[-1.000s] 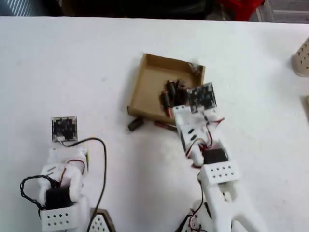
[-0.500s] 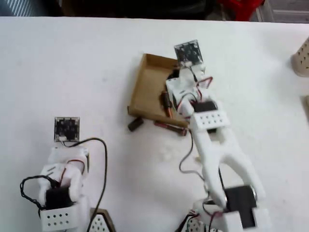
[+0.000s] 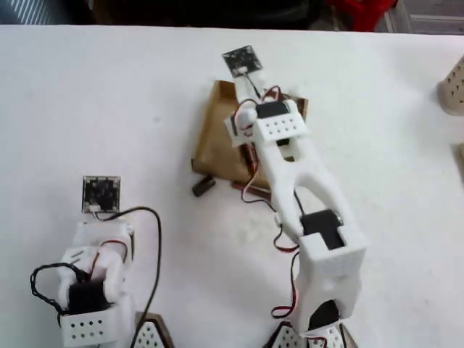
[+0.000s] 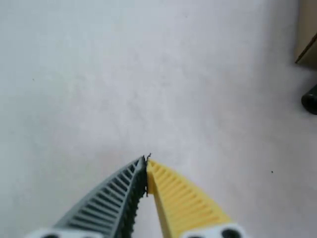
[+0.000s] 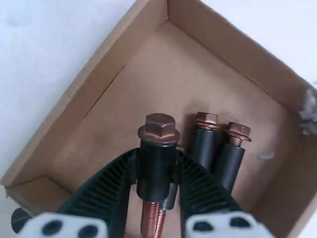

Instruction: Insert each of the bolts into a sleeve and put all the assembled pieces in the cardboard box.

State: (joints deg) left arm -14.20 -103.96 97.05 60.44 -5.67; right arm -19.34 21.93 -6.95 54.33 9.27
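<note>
The right gripper (image 5: 156, 166) is closed narrowly on an assembled piece. Its two ribbed black fingers (image 5: 111, 186) press on either side of a black sleeve (image 5: 156, 173). A copper bolt (image 5: 158, 128) runs through the sleeve, with its hex head above one end and its threaded shank coming out of the other. The piece hangs over the inside of the cardboard box (image 5: 81, 87), and whether it touches the floor cannot be told. A second, thinner copper shank (image 5: 162, 224) shows just beside the held one, and what it belongs to cannot be told. Two more assembled pieces (image 5: 218, 146) lie side by side on the box floor, touching each other and just beside the held piece, with their bolt heads pointing the same way as its head. From the high view, the right arm (image 3: 297, 170) stretches from the near edge toward 11 o'clock, and its wrist covers much of the box, which sits around 12 o'clock of the table (image 3: 109, 94) centre. A loose sleeve (image 3: 204, 185) lies on the table just outside the box at its 7 o'clock corner. The left gripper (image 4: 147, 166) is closed with nothing in it, its grey and yellow fingertips meeting just above bare tabletop. The left arm (image 3: 90, 268) is folded back at about 8 o'clock from the box, well apart from it.
</note>
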